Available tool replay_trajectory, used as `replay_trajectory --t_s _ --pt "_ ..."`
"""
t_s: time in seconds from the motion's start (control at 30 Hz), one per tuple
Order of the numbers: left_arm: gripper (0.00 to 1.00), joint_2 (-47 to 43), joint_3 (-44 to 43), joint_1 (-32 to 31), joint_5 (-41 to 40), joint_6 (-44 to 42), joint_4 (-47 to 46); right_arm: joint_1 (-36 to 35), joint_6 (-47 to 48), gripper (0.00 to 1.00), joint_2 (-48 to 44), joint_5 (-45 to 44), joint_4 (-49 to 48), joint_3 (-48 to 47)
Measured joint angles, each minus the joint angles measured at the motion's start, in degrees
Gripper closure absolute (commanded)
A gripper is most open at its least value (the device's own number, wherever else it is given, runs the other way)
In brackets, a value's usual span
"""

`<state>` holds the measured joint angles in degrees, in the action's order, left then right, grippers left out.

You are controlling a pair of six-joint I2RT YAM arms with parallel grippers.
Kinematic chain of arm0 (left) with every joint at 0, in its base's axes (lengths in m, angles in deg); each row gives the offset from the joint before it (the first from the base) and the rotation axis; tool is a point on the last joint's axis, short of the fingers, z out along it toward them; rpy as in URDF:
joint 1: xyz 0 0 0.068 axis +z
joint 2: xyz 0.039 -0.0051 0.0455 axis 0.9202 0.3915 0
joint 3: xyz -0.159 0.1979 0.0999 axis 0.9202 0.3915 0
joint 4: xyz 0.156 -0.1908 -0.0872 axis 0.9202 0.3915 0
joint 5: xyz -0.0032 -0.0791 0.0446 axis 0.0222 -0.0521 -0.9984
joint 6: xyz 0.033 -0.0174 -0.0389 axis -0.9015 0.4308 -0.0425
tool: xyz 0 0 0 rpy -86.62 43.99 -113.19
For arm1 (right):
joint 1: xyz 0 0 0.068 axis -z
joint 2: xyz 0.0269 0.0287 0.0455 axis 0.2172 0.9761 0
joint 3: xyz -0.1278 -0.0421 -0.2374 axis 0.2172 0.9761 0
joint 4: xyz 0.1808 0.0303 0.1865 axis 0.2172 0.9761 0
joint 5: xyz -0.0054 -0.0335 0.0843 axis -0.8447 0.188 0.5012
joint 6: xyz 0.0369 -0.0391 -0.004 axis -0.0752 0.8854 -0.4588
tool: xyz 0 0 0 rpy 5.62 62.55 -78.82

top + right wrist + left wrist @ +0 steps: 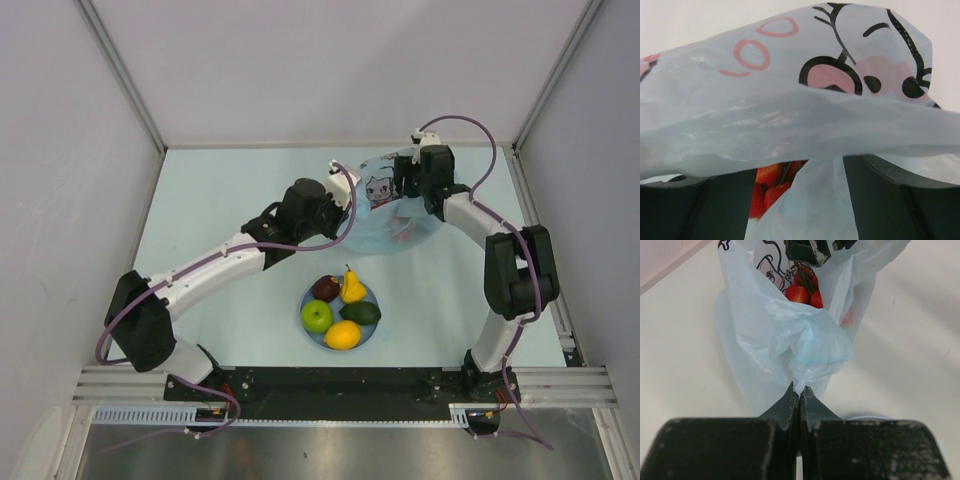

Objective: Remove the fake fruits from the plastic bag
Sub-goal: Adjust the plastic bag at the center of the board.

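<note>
The light-blue plastic bag (392,222) with the cartoon face lies at the back of the table. My left gripper (348,222) is shut on a bunched edge of the bag (805,347), jaws pressed together (800,392). My right gripper (412,192) reaches into the bag's mouth from the far side. The bunch of red strawberries (771,186) sits between its fingers (800,200), under a fold of bag (790,100); the fingertips are hidden. The strawberries are under that gripper in the left wrist view.
A round light-blue plate (367,337) near the front centre holds a green apple (317,316), a dark red-purple fruit (325,289), a yellow pear (351,287), a lemon (343,335) and a dark green oval fruit (361,313). Walls enclose the table on three sides.
</note>
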<state>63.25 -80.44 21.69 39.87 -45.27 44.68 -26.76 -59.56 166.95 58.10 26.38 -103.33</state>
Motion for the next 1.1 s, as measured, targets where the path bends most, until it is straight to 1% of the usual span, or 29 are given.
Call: replay_trajectory --t_s 0.03,0.2,0.33,0.4,0.53,0.63,0.7,0.77,0.83,0.87,0.93,0.97,1.03,1.1 --pt "1.00 0.0 -0.1 0.0 0.0 0.0 0.0 -0.2 0.0 0.34 0.6 -0.2 -0.2 -0.5" --pt "1.00 0.1 -0.7 -0.1 0.2 0.0 0.1 -1.2 0.4 0.40 1.6 -1.6 1.6 -3.5" --pt "1.00 0.1 -0.7 -0.4 0.2 0.0 0.2 -2.6 0.5 0.37 -1.2 -1.8 4.9 -4.9" --pt "1.00 0.1 -0.7 -0.4 0.2 0.0 0.2 -3.0 0.2 0.36 -4.9 -1.4 4.7 -2.8" --pt "1.00 0.1 -0.7 -0.4 0.2 0.0 0.2 -2.5 -0.8 0.37 -11.6 -1.4 2.1 4.9" --pt "1.00 0.1 -0.7 -0.4 0.3 0.0 0.2 1.7 -0.5 0.39 -12.6 -1.6 2.1 10.2" --pt "1.00 0.1 -0.7 -0.4 0.3 0.0 0.2 7.0 0.5 0.42 -12.6 -2.6 3.9 14.1" --pt "1.00 0.1 -0.7 -0.4 0.3 0.0 0.2 12.2 1.0 0.45 -12.7 -3.1 6.6 16.1" --pt "1.00 0.1 -0.7 -0.5 0.5 0.0 0.1 15.8 1.1 0.46 -13.7 -2.7 8.5 16.6" --pt "1.00 0.1 -0.7 -0.6 0.5 0.0 0.1 16.5 1.2 0.46 -14.9 -2.0 9.2 16.7" --pt "1.00 0.1 -0.7 -0.6 0.5 0.0 0.1 15.2 1.3 0.46 -18.1 0.1 9.4 16.7" --pt "1.00 0.2 -0.7 -0.6 0.5 0.0 0.1 13.0 1.4 0.46 -20.2 1.4 9.1 16.7" --pt "0.99 0.5 -0.7 -0.7 0.9 0.5 0.2 6.5 1.6 0.47 -23.8 4.3 7.5 16.5" --pt "1.00 0.9 -0.9 -0.7 1.2 0.9 0.3 0.6 2.3 0.49 -25.2 6.8 5.3 16.0"
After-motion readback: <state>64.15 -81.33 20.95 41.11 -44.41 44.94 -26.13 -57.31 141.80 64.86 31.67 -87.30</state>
